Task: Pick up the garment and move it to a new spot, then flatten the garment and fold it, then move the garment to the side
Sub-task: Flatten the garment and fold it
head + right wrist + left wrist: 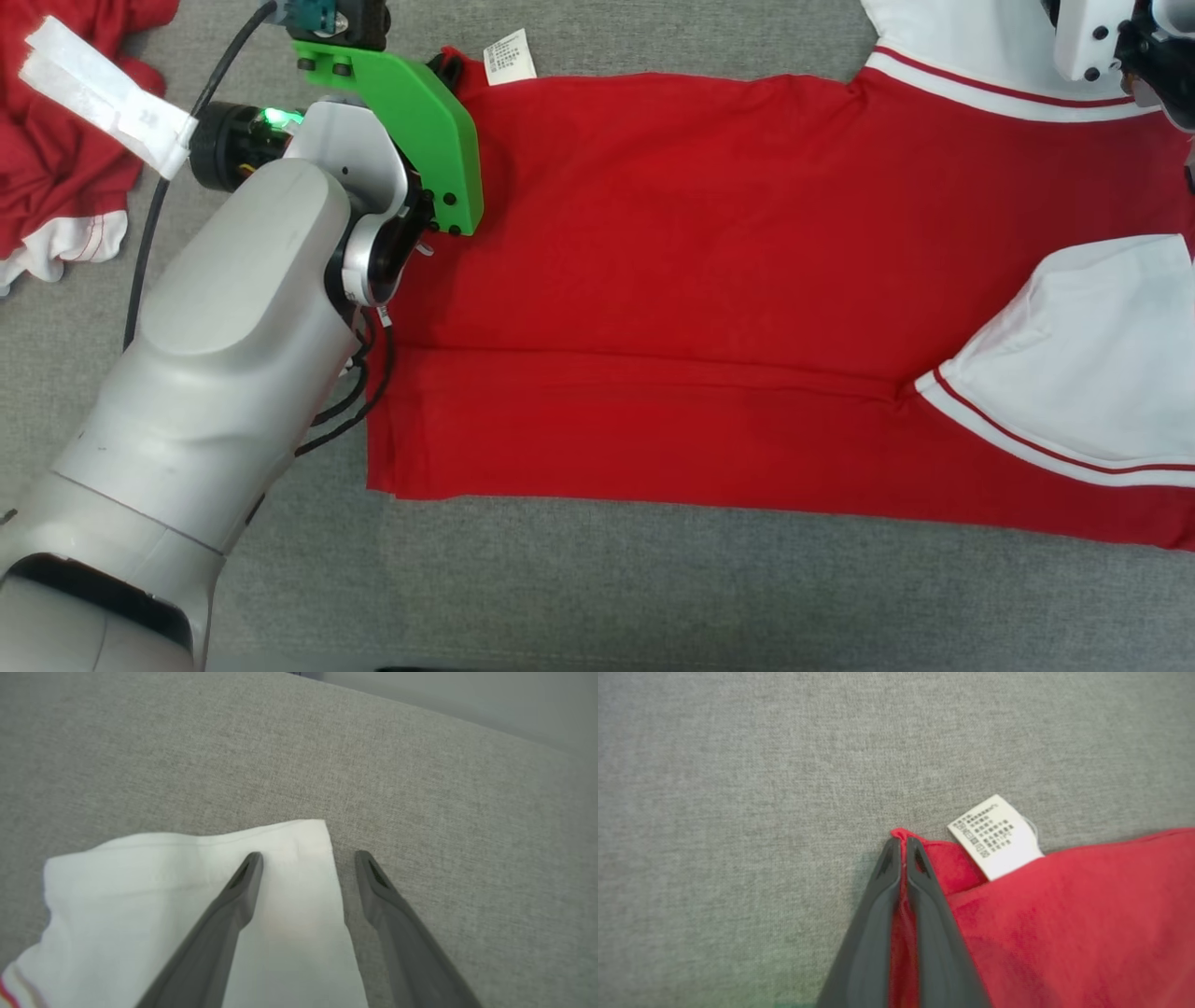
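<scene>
Fingers of the left tool (pixel 903 847) are pinched together on a red corner of the shirt (pixel 672 280), just beside its white label (pixel 994 835). The right tool (pixel 308 858) stands spread wide and holds nothing (one finger over the white sleeve (pixel 163 882), the other over the grey surface (pixel 653 579)). The shirt lies flat on that surface.
</scene>
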Robot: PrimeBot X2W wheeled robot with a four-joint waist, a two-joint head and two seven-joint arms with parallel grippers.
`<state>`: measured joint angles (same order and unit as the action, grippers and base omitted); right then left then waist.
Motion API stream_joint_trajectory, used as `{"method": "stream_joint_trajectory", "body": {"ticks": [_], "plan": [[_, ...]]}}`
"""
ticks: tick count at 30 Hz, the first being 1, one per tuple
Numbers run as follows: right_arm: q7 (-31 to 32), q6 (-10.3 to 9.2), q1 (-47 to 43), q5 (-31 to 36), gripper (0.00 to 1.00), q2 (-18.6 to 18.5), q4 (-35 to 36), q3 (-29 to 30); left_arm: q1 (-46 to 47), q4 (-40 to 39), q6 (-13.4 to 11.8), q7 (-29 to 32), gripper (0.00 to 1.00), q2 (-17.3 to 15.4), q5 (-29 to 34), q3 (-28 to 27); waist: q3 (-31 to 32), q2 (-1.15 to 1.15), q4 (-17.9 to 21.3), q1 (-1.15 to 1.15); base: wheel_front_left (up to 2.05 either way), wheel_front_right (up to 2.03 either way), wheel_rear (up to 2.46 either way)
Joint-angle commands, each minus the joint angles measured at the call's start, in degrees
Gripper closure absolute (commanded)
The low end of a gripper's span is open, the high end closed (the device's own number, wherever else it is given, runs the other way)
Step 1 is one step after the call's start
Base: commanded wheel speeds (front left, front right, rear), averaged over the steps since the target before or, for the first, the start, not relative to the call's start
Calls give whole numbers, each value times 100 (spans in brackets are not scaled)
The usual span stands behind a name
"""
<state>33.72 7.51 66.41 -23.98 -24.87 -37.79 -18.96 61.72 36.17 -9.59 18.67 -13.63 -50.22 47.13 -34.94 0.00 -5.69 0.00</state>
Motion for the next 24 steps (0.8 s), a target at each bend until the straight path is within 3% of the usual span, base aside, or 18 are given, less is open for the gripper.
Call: {"method": "stream_joint_trajectory", "body": {"ticks": [1,2,3,6,14,24], "plan": [[77,-4,84,-5,0,2,-130,-22,-419,327,17,167,100,55,-45,236,-85,0,-113,0,0,0,0],[155,-4,76,-25,58,15,-211,-53,-417,342,30,135,100,69,-43,239,-87,0,-123,0,0,0,0],[216,-4,52,-51,100,26,-291,-75,-417,344,45,77,100,85,-54,219,-85,0,-134,0,0,0,0],[185,-8,43,-54,100,5,-424,-42,-389,359,38,-105,100,101,-54,153,-60,0,-134,0,0,0,0],[-880,-7,120,163,100,102,-533,334,-251,381,-116,-1008,100,45,93,-149,139,0,1,0,0,0,0],[-1613,-7,-214,-273,100,38,-429,147,-327,533,13,-1813,100,62,42,-352,614,0,181,0,0,0,0]]}}
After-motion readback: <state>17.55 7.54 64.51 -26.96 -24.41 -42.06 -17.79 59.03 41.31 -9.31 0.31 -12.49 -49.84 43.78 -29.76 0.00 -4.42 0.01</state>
